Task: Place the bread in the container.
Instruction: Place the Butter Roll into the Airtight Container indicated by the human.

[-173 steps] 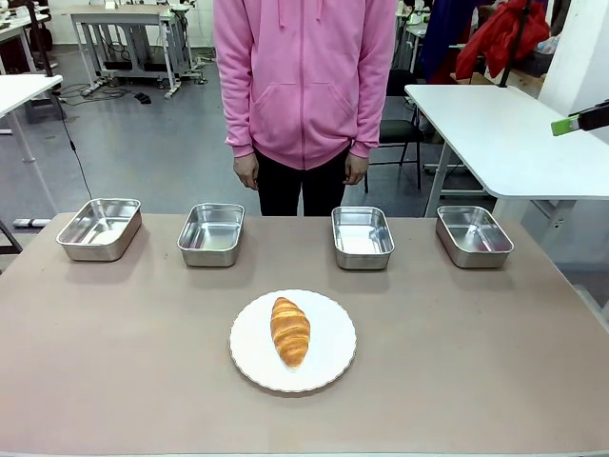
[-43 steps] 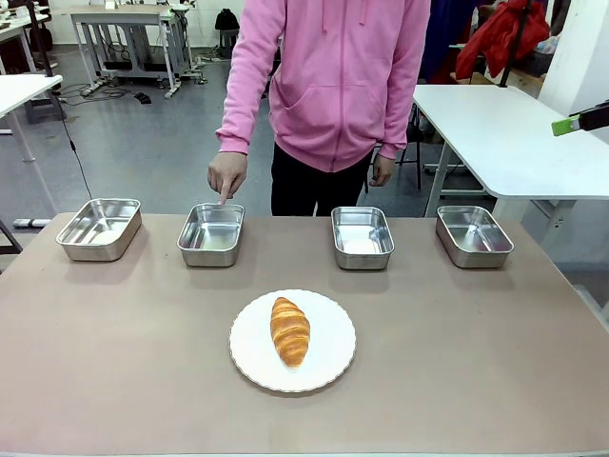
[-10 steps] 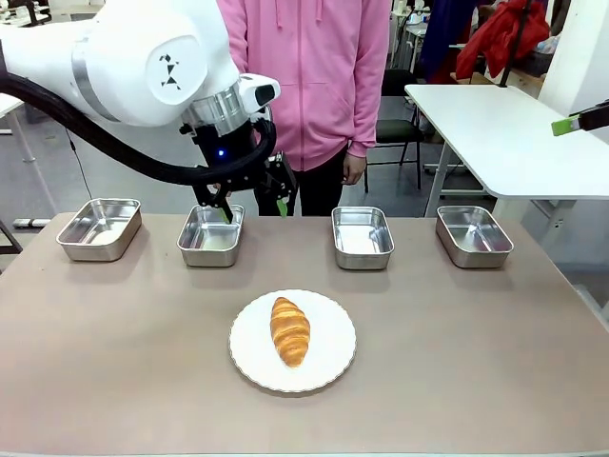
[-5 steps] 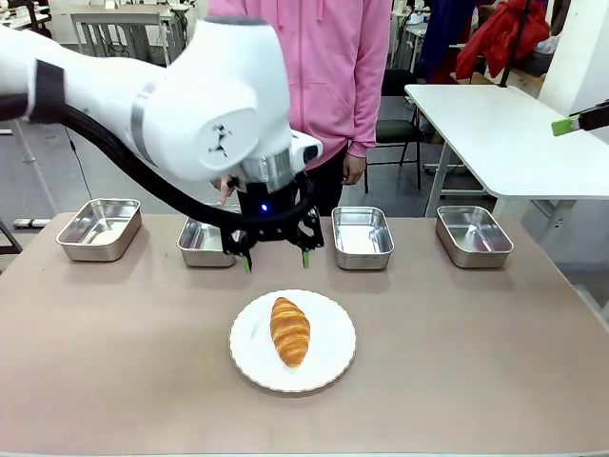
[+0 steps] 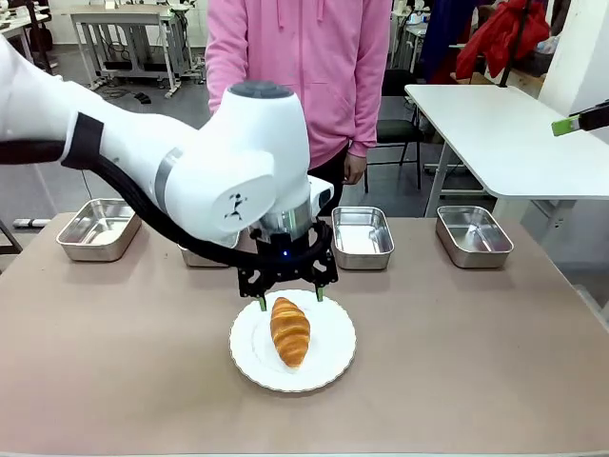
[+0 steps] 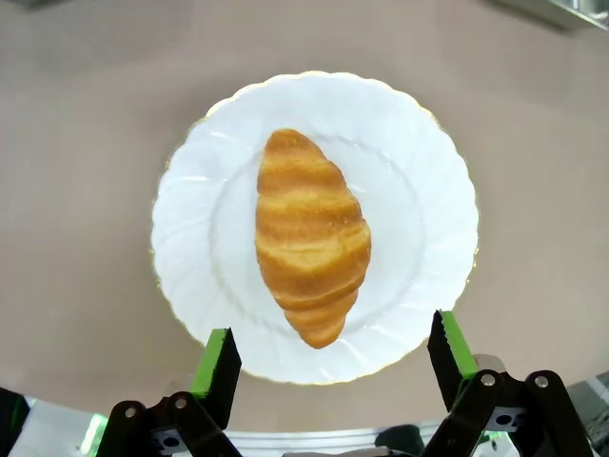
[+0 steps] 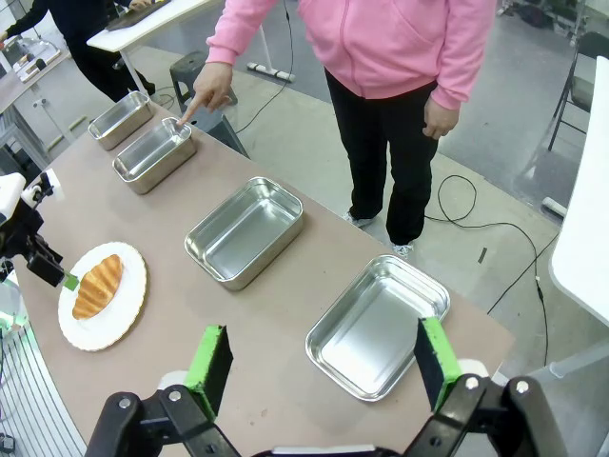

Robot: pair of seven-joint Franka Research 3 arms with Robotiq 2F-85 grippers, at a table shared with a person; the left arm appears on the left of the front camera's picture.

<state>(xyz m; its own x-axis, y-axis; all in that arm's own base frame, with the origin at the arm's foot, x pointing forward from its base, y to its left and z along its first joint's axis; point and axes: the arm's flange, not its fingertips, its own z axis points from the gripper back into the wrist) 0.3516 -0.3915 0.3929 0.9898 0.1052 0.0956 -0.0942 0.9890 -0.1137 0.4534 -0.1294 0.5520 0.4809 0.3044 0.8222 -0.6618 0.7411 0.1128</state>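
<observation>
Bread: one croissant [image 5: 290, 330], golden-brown and ridged, lying at the middle of the plate, its long axis running from 12 to 6 o'clock in the front view.
Plate: one, round, white, scallop-edged [image 5: 328, 367], at the tabletop's centre, toward 6 o'clock from the row of trays.
Containers: four shiny steel trays across the far side of the tabletop; from 9 toward 3 o'clock, the first [image 5: 98, 228], the second [image 5: 195, 256] mostly hidden behind the arm, the third [image 5: 363, 237], the fourth [image 5: 473, 235]. All that can be seen hold nothing.
Left gripper: one [image 5: 289, 298], pointing down at the plate's 12 o'clock edge, its fingers [image 6: 218, 364] spread wide with nothing between them; in the wrist view the croissant lies just beyond the gap, untouched.
Right gripper: one [image 7: 324, 367], fingers wide apart and holding nothing, looking down over the row of trays from the 3 o'clock end.
Person: one, in a pink hooded top, standing at 12 o'clock; one hand [image 7: 208, 91] points a finger at the second tray, the other [image 7: 442, 118] hangs by the side.
Tabletop: one, plain matte beige-brown [image 5: 476, 362].
Room: grey floor, white tables around, a cable trailing on the floor, a red garment hung at 1 o'clock.
</observation>
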